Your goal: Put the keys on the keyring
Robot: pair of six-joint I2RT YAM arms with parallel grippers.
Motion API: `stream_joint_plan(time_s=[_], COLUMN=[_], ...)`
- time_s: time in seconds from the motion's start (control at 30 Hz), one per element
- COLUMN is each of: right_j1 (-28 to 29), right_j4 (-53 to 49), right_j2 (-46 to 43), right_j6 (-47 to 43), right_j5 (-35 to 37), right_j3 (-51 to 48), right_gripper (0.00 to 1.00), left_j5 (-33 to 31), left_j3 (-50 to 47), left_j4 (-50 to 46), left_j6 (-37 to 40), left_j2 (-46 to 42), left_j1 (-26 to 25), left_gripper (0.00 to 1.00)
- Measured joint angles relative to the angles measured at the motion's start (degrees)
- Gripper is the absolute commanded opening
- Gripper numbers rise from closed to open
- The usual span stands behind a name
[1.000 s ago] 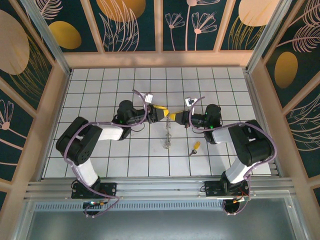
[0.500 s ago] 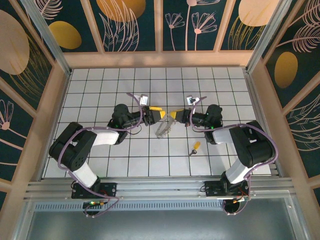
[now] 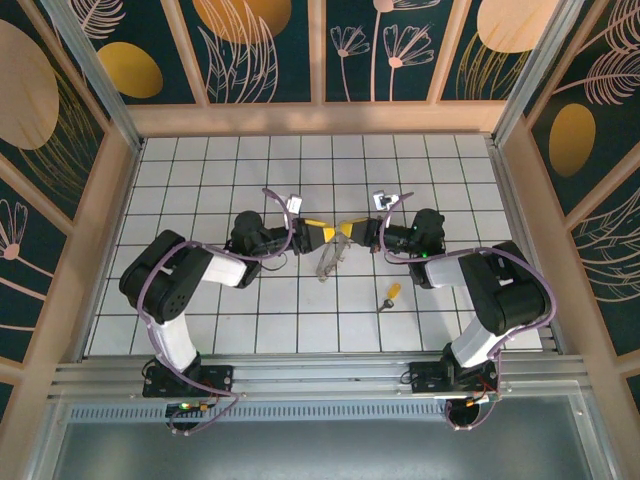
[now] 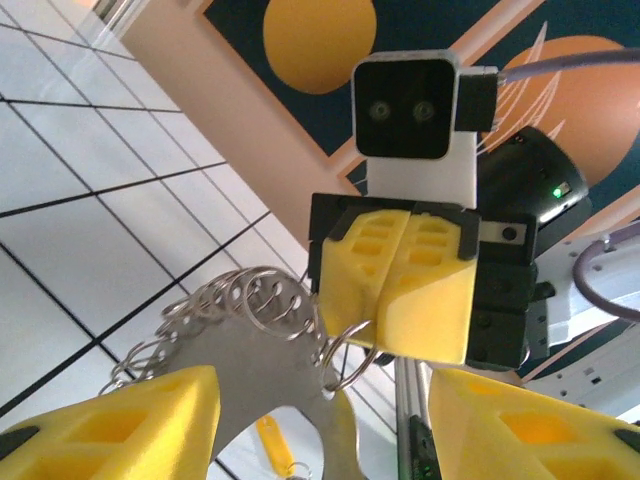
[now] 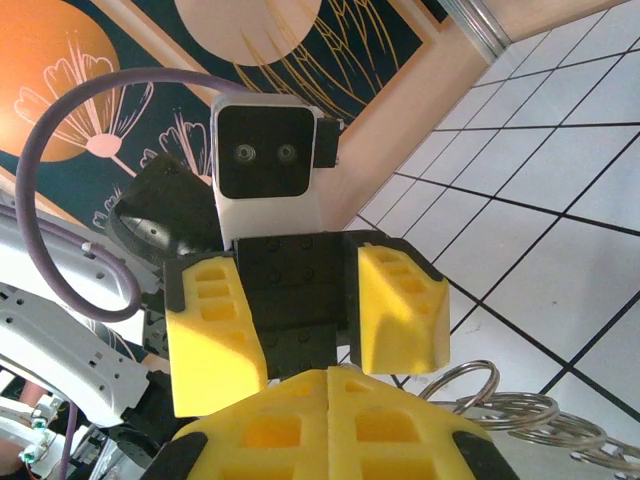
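One key (image 3: 389, 296) lies on the bench (image 3: 200, 180) lower right of centre; my right gripper (image 3: 347, 232) pinches the keyring (image 3: 328, 262) mid-frame, left gripper (image 3: 320, 232) open facing it.

Keyring (image 4: 262, 310): thin bright metal wire, glossy, coiled into a bumpy rim (the flat plate (image 4: 290, 385) beside it is duller, satin metal).
Key (image 3: 389, 297): yellow-orange plastic head, grey metal blade; finish too small to tell.
Left gripper fingers (image 5: 400, 310): matt yellow plastic with moulded pockets.
Right gripper fingers (image 4: 400, 290): matt yellow plastic on black plastic mounts.
Table (image 3: 200, 190): smooth white tiles, slight gloss.
Camera housing (image 4: 415, 170): smooth white plastic, black face.
Cable (image 5: 60, 200): smooth purple sheath.
Wall frame (image 3: 310, 118): pale, matt, wood-like.
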Motion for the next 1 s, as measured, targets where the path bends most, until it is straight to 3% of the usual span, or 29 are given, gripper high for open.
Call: stream_joint_plan(time_s=[0.43,1.0], right_j1=[0.0,0.0], right_j4=[0.02,1.31], right_j2=[0.02,0.76], right_j6=[0.04,0.04], right_j5=[0.0,-0.02], right_j3=[0.55,0.55], right_gripper=[0.0,0.0], left_j5=[3.13,3.8], left_j3=[2.19,2.19], left_j4=[4.55,5.2], left_j6=[-3.45,-4.17], left_j2=[1.95,2.23], left_j1=[-0.63,-0.96], left_gripper=[0.46,0.18])
